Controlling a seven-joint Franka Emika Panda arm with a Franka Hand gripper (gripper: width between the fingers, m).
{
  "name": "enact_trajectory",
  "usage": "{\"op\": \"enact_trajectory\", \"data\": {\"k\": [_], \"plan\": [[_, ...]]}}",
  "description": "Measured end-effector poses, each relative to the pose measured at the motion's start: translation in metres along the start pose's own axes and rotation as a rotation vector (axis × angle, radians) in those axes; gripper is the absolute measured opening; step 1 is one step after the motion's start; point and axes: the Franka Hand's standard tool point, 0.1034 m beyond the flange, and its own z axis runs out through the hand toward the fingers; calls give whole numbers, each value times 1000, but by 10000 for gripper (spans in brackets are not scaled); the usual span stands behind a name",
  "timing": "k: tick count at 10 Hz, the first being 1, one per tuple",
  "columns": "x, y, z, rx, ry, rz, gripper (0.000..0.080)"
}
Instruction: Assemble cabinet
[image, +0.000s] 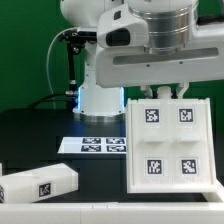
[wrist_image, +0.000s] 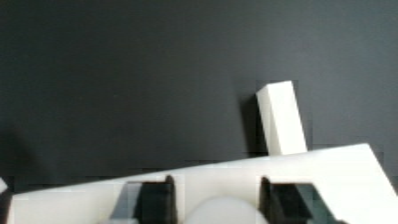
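A large white cabinet piece with four square tags faces the exterior view at its right, held up off the black table. My gripper grips the round white knob on its top from above. In the wrist view the gripper has its dark fingers closed on either side of the white knob. A long white cabinet block with two tags in view lies on the table at the exterior view's lower left. A long white piece also shows on the table in the wrist view.
The marker board lies flat on the black table in front of the robot base, just to the exterior view's left of the held piece. A green backdrop stands behind.
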Motion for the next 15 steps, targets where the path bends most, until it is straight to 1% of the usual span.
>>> {"op": "enact_trajectory", "data": {"k": [1, 2, 3, 4, 6, 7, 8, 9, 10, 11, 12, 13, 14, 15], "plan": [[6, 0, -5, 5, 64, 2, 219], [14, -1, -17, 13, 179, 2, 219], [13, -3, -15, 15, 230, 8, 219], [22, -4, -11, 19, 313, 14, 219], [19, -3, -8, 18, 340, 14, 219], [15, -1, -5, 16, 304, 16, 219], [4, 4, -6, 13, 199, 24, 219], [5, 5, -13, 14, 147, 30, 219], [4, 4, -13, 11, 76, 50, 219], [-3, 2, -7, -5, -81, 76, 219], [4, -1, -4, -9, -113, 69, 219], [-1, 2, 0, -14, -179, 71, 219], [-7, 6, 4, -22, -272, 72, 219], [-3, 4, 7, -27, -356, 37, 219]]}}
